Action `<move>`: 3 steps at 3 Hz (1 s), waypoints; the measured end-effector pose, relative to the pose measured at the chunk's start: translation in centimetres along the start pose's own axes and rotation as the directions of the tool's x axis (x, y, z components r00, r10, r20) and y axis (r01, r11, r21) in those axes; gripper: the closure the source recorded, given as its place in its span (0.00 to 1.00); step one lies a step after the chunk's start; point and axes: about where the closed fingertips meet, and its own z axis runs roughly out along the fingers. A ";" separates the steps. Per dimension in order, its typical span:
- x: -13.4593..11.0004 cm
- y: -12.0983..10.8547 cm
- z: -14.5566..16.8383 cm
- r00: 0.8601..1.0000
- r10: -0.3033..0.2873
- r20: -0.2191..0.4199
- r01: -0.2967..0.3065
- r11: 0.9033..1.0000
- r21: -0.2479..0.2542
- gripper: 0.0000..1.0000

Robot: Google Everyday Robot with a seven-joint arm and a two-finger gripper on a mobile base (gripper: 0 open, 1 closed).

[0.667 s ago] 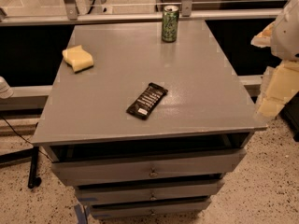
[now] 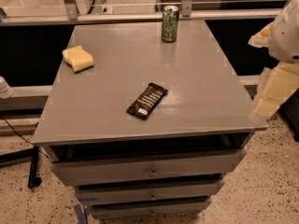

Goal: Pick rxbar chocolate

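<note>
The rxbar chocolate (image 2: 147, 100) is a slim black bar with white lettering. It lies flat and diagonal on the grey cabinet top (image 2: 196, 92), a little in front of the middle. My gripper (image 2: 267, 102) shows as white and cream parts at the right edge of the camera view. It hangs just off the top's right edge, well to the right of the bar and not touching it. It holds nothing that I can see.
A green soda can (image 2: 170, 24) stands upright at the back edge of the top. A yellow sponge (image 2: 78, 58) lies at the back left. Drawers (image 2: 149, 171) sit below the top. A metal rail (image 2: 117, 17) runs behind it. The floor is speckled.
</note>
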 end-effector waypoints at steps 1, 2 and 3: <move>-2.1 0.0 3.5 0.992 -0.015 0.124 0.019 0.999 -0.027 0.00; -7.2 -0.3 7.9 0.954 -0.039 0.298 0.059 0.997 -0.058 0.00; -12.1 -1.0 11.8 0.903 -0.025 0.430 0.071 0.993 -0.092 0.00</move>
